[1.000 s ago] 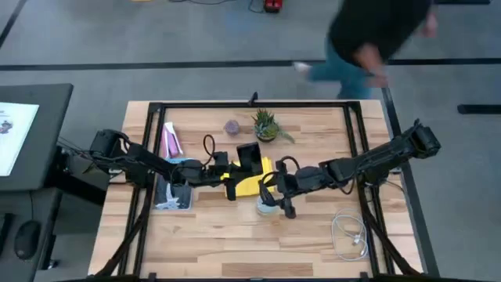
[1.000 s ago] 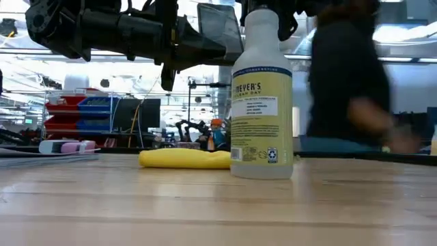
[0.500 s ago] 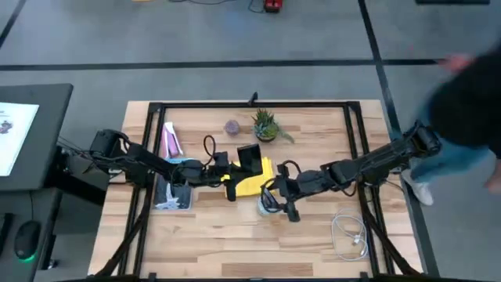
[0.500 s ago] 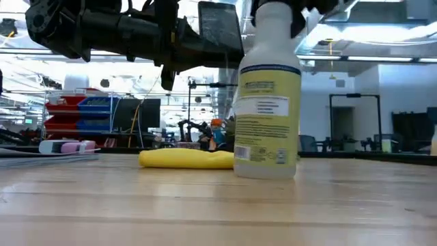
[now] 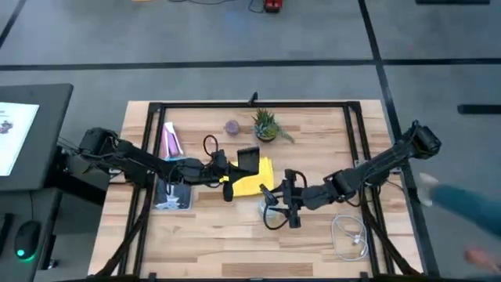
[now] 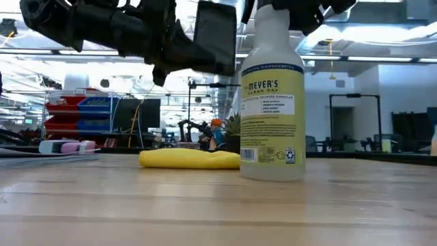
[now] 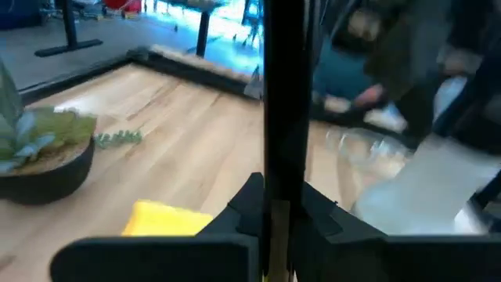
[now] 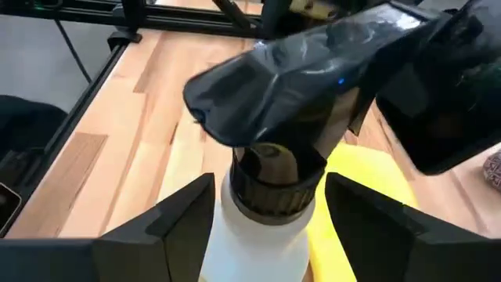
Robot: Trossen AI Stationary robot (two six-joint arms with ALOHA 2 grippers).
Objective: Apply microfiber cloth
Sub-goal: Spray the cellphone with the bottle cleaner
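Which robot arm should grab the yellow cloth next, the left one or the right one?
Probably right. The left gripper holds the smartphone up above the microfiber cloth, so it is busy. The right gripper sits at the spray bottle, beside the cloth.

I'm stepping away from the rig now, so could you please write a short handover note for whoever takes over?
Left gripper: shut on the black smartphone, held upright above the table.
Right gripper: open, fingers either side of the spray bottle neck; bottle stands on the table.
Microfiber cloth: lying on the table beside the bottle, under the phone.
Done: phone lifted.
Left: pick up the cloth and wipe the phone.
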